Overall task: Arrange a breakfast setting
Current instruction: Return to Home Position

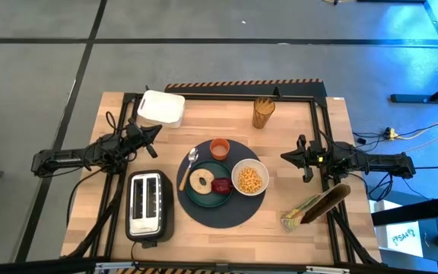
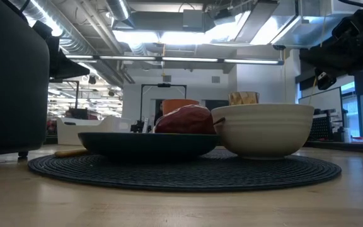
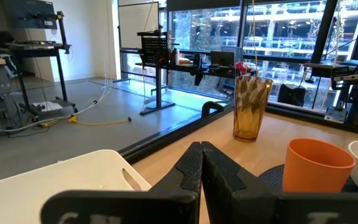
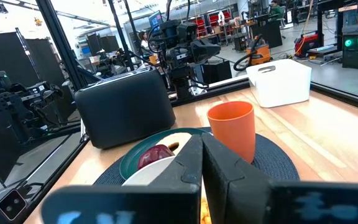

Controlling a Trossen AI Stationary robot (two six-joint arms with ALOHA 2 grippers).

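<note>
Dark fingers (image 3: 190,173) first: found those of the left gripper (image 3: 201,149) pressed flat together, with nothing between them and nothing touched. Found the right gripper (image 4: 201,140) the same, closed tight on no object. Saw both hanging over the wooden table (image 1: 204,114), tips turned inward, well apart, with the dark-grey mat (image 1: 223,213) between them.

Saw the orange cup (image 3: 319,165) upright on the mat, ahead of the left gripper and a little to one side, near but clear of it. Met the same cup straight ahead of the right gripper. Noted the teal plate (image 1: 203,199) beyond the right gripper's tips, bearing the bagel (image 1: 201,181) and the dark red fruit (image 1: 221,185), the two touching. Found the white bowl (image 1: 235,172) at the mat's side nearest the right gripper, just beside the plate, with yellow pieces (image 1: 250,180) inside. Spotted the spoon (image 1: 188,166) along the plate's rim on the side nearer the left gripper. Noted a white bin (image 1: 161,108) just beside the left gripper, a toaster (image 1: 148,205) near it, and an amber glass (image 1: 263,113) farther off.

From table height, could not see the bagel behind the plate's rim, got only the cup's top over the fruit, and could not make out either gripper's fingers. From the left wrist, caught the bowl cut off at the picture's edge; from the right wrist, lost most of it behind the gripper's own fingers. Could not tell what the tan and green packet (image 1: 314,207) near the right gripper was
</note>
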